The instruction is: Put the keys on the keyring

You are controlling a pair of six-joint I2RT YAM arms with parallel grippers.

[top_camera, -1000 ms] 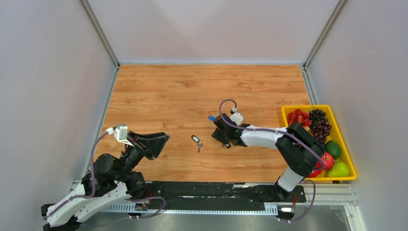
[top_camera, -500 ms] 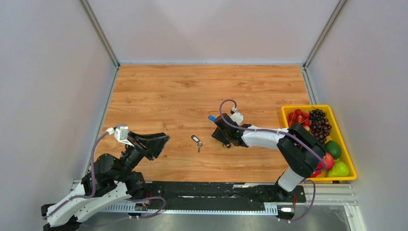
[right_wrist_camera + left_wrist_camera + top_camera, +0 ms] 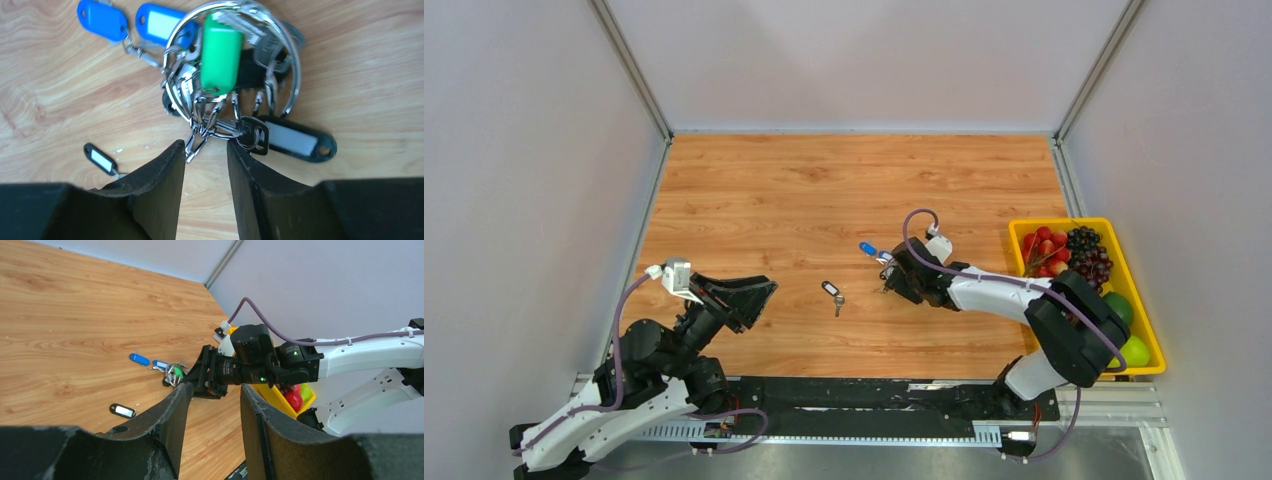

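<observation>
Left gripper: raised above the table near its front left, jaws apart, nothing between them. Black-tagged key: lying alone mid-table. Right gripper: jaws apart, tips either side of small links. Just beyond, keyring flat on the wood, carrying green tag and blue tags.

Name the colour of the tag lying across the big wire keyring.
Green tag, best seen in the right wrist view.

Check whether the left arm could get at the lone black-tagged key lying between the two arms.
Probably yes. The key lies alone on the wooden table just ahead of the left gripper, whose jaws stand apart and empty. The right gripper and the key bundle sit farther off.
</observation>
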